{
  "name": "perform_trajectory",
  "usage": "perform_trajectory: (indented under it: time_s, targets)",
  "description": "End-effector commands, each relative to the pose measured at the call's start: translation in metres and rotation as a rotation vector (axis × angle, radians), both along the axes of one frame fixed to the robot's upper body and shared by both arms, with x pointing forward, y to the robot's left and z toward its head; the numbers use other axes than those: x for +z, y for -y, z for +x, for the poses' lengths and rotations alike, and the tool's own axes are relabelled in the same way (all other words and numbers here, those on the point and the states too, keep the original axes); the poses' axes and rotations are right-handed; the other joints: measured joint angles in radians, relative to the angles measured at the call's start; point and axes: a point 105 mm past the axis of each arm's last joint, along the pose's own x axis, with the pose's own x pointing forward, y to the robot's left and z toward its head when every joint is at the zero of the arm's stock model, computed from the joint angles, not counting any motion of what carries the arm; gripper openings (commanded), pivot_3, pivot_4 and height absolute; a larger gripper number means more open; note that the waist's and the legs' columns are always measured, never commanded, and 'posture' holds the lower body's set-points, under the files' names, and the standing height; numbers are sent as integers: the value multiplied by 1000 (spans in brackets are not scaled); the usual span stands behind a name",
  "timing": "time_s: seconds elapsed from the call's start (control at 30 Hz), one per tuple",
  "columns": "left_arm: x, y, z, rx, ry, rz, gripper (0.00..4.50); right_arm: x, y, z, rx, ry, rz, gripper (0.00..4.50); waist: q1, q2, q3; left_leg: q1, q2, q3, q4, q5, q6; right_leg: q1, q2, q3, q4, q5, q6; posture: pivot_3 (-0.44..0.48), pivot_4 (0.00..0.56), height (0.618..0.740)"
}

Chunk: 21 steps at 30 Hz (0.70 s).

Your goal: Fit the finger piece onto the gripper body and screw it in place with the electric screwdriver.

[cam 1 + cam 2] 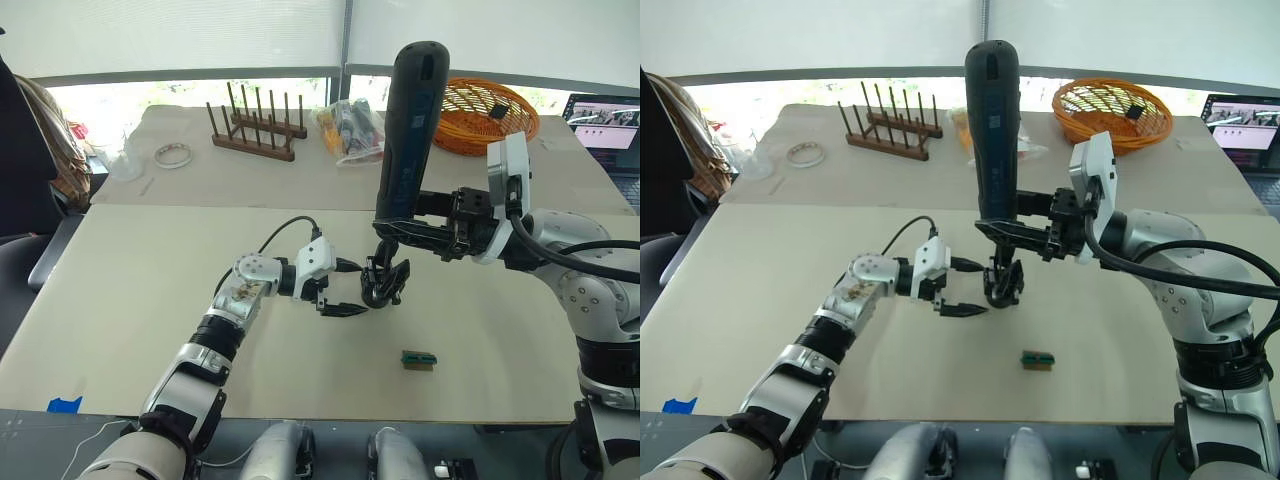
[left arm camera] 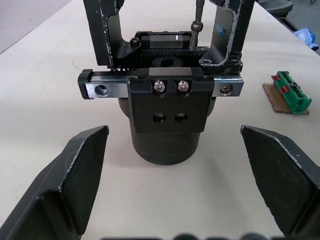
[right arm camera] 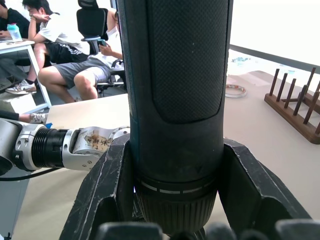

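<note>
Keep the screwdriver [image 1: 410,130], clamped in the right gripper [image 3: 175,200], upright with its bit square on the body [image 2: 170,107]. Leave the left gripper [image 2: 175,185], fingers spread, flanking the body untouched. Press gently.

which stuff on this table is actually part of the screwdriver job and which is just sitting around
In use:
- electric screwdriver, clamped in the right gripper
- gripper body, under the bit
- left gripper, open beside it

Lying about:
- green block
- wooden rack
- orange basket
- tape roll

Screwdriver [image 3: 175,100] top and bit cut off in right wrist view, gripper body [image 2: 162,100] top cropped in left wrist view
</note>
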Motion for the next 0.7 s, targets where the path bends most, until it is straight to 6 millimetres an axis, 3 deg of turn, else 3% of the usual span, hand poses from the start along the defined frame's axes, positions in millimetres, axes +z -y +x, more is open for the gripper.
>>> perform_trajectory:
  time_s: [0.03, 0.7]
  targets:
    - [10, 4, -1, -25, 47, -12, 4500, 17, 2, -8, 11, 73, 27, 1955, 0, 0, 0, 0, 0, 0, 0, 0, 0, 0, 0, 0, 0, 0, 0, 0, 150, 740]
    - [10, 8, -3, -37, 51, -14, 4500, 15, -2, -12, 14, 63, 26, 1955, -1, 0, 0, 0, 0, 0, 0, 0, 0, 0, 0, 0, 0, 0, 0, 0, 150, 740]
